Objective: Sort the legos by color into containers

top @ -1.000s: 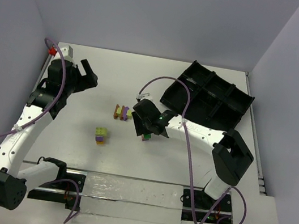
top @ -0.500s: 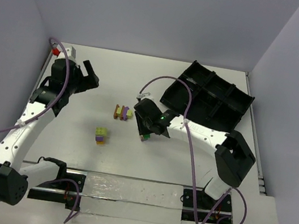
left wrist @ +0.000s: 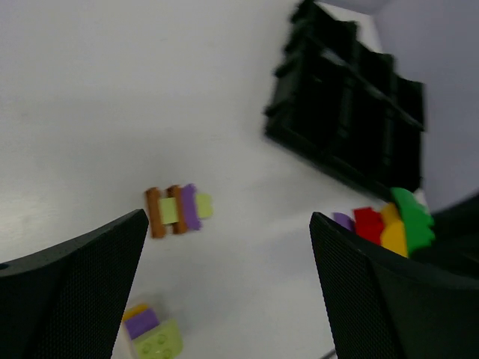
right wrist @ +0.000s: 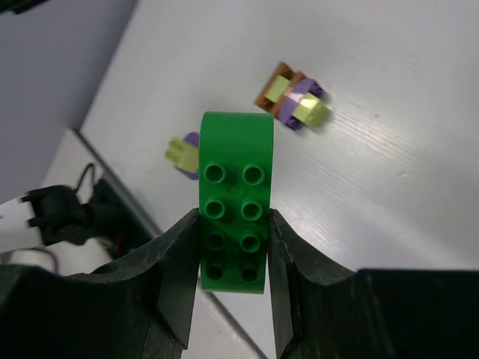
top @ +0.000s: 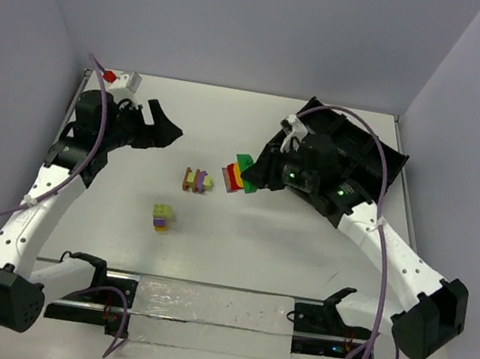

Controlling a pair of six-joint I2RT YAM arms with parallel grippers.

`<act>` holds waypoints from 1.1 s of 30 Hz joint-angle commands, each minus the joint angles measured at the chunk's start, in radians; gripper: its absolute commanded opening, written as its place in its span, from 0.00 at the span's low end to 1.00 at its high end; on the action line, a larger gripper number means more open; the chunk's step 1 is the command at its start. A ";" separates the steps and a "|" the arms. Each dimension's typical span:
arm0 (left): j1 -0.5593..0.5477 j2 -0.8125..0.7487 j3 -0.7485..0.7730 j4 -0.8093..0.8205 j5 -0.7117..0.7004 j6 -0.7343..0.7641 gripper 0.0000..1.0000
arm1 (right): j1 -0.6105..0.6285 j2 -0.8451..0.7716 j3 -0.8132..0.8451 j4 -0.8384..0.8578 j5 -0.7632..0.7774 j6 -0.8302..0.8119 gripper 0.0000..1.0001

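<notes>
My right gripper [top: 255, 175] is shut on a stacked lego cluster [top: 238, 174] with a green brick [right wrist: 233, 202] on top and yellow, red and purple layers below. It holds the cluster in the air left of the black divided tray [top: 355, 153]. The cluster also shows in the left wrist view [left wrist: 389, 224]. An orange, yellow-green and purple cluster [top: 197, 180] lies on the table. A yellow-green, purple and orange cluster [top: 162, 216] lies nearer the front. My left gripper [top: 161, 125] is open and empty above the far left of the table.
The tray stands tilted at the back right against the wall. A grey rail [top: 200, 307] runs along the near edge between the arm bases. Purple cables [top: 300, 236] hang from both arms.
My right gripper has risen from the table with the green-topped cluster and moved back toward the tray. My left gripper has swung a little right and forward.
</notes>
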 commanded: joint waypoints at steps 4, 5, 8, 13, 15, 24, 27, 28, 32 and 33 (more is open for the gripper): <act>0.007 0.006 0.026 0.299 0.731 -0.060 0.97 | -0.051 -0.090 -0.060 0.184 -0.385 0.064 0.00; 0.004 0.017 0.028 0.317 0.772 -0.069 0.97 | -0.051 -0.103 -0.066 0.211 -0.412 0.071 0.00; -0.002 0.018 0.023 0.306 0.800 -0.043 0.97 | -0.052 -0.121 -0.077 0.246 -0.469 0.078 0.00; -0.035 0.016 0.007 0.292 0.855 0.000 0.94 | -0.051 -0.126 -0.090 0.283 -0.515 0.096 0.00; -0.059 0.018 0.001 0.280 0.861 0.017 0.94 | -0.051 -0.117 -0.091 0.294 -0.530 0.113 0.00; -0.131 0.041 -0.003 0.198 0.861 0.100 0.94 | -0.051 -0.073 -0.078 0.368 -0.554 0.155 0.00; -0.146 0.045 -0.011 0.196 0.846 0.108 0.94 | -0.050 -0.074 -0.082 0.395 -0.559 0.170 0.00; -0.149 0.048 -0.012 0.195 0.843 0.109 0.94 | -0.050 -0.073 -0.083 0.400 -0.560 0.172 0.00; -0.174 0.072 -0.024 0.266 0.851 0.054 0.92 | -0.051 -0.068 -0.087 0.405 -0.560 0.176 0.00; -0.189 0.078 -0.029 0.301 0.852 0.040 0.91 | -0.051 -0.066 -0.086 0.405 -0.561 0.177 0.00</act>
